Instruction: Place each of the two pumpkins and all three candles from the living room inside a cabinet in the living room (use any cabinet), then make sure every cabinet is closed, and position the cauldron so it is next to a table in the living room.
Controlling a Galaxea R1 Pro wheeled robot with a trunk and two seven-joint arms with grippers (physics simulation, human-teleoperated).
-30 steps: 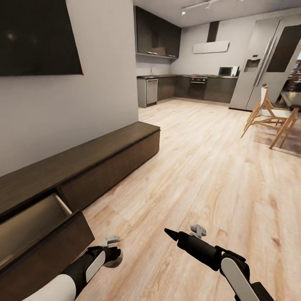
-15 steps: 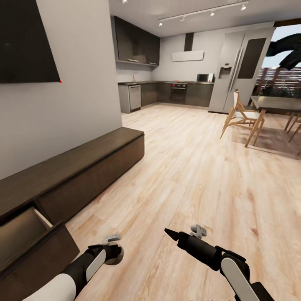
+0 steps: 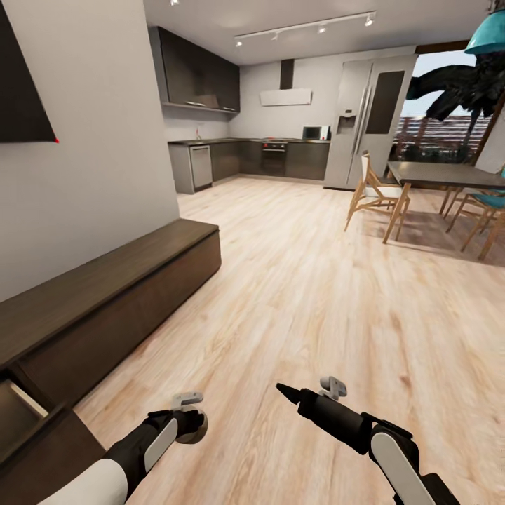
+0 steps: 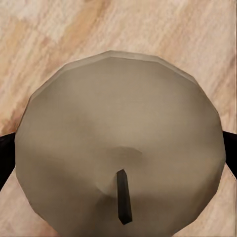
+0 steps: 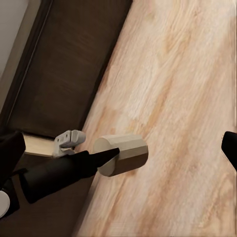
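Head view: left gripper (image 3: 185,421) held low ahead of the trunk, jaws clamped on a candle (image 3: 191,431), probably carried this way for the trip to the cabinet (image 3: 105,294). Right gripper (image 3: 298,398) level with it and well apart, nothing between its jaws, likely kept free for a drawer front. Just outboard of the left jaws, one drawer (image 3: 21,414) pulled out, tan inside; looks like the candle's destination. Beyond both jaws, pale plank floor (image 3: 337,294) running to a dark kitchen (image 3: 231,151), a fridge (image 3: 365,119), wooden chairs (image 3: 372,196) and a dining table (image 3: 435,175).

Left wrist view: candle close against the camera, grey-brown, dark wick (image 4: 123,197) pointing back, black fingers (image 4: 230,154) pressing its two sides. Planks behind it, so carried clear above the floor.

Right wrist view: across from the wide-set right jaws, the candle lying sideways in the left jaws; dark cabinet front and the drawer's tan edge (image 5: 39,145) just past them. Grip seems secure; the robot is turning away from the open drawer.
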